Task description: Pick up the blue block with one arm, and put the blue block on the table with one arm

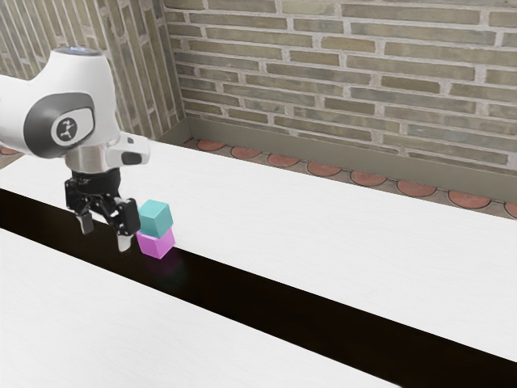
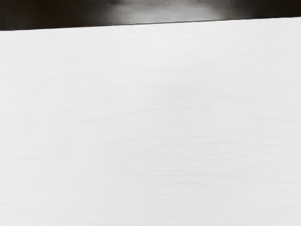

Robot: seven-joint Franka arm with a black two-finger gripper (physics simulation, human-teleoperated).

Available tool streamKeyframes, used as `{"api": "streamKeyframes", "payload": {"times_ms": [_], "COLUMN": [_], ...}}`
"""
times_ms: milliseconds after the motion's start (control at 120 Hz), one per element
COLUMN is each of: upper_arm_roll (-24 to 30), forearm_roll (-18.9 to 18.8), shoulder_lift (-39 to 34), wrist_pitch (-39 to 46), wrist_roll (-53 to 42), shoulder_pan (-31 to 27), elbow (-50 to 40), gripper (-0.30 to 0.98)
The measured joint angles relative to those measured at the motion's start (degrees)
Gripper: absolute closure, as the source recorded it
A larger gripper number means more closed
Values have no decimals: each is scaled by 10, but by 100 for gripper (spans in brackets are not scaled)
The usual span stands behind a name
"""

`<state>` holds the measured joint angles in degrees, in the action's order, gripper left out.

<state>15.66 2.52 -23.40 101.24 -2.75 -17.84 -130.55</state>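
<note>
Open gripper (image 1: 105, 234), nothing in it
Blue block (image 1: 155, 219) sits roughly 3 o'clock from it, exterior view, atop the pink block (image 1: 157, 245).

Room lies above the blue block (image 1: 156, 219); beneath, the pink block (image 1: 158, 245) obstructs

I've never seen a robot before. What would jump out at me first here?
Probably the bright little stack in the exterior view: a blue-green block on a magenta block, at the edge of the dark band crossing the white table. Next, the bulky white arm at the exterior view's left, its black end effector hanging beside the stack, fingers apart.
</note>
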Motion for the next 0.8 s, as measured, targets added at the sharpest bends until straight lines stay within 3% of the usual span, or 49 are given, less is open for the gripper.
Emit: {"api": "streamKeyframes", "payload": {"times_ms": [117, 208, 417, 550, 700, 800], "upper_arm_roll": [-43, -49, -70, -71, -71, -71], "forearm_roll": [3, -35, -87, -96, -98, -99], "shoulder_lift": [87, 155, 190, 254, 273, 315], "wrist_pitch": [71, 115, 167, 195, 214, 221], "wrist_roll": [31, 52, 73, 76, 76, 75], "shoulder_pan": [-15, -32, -43, -55, -58, -46], "elbow": [26, 65, 79, 95, 107, 158], "gripper": [0, 0, 0, 0, 0, 0]}}
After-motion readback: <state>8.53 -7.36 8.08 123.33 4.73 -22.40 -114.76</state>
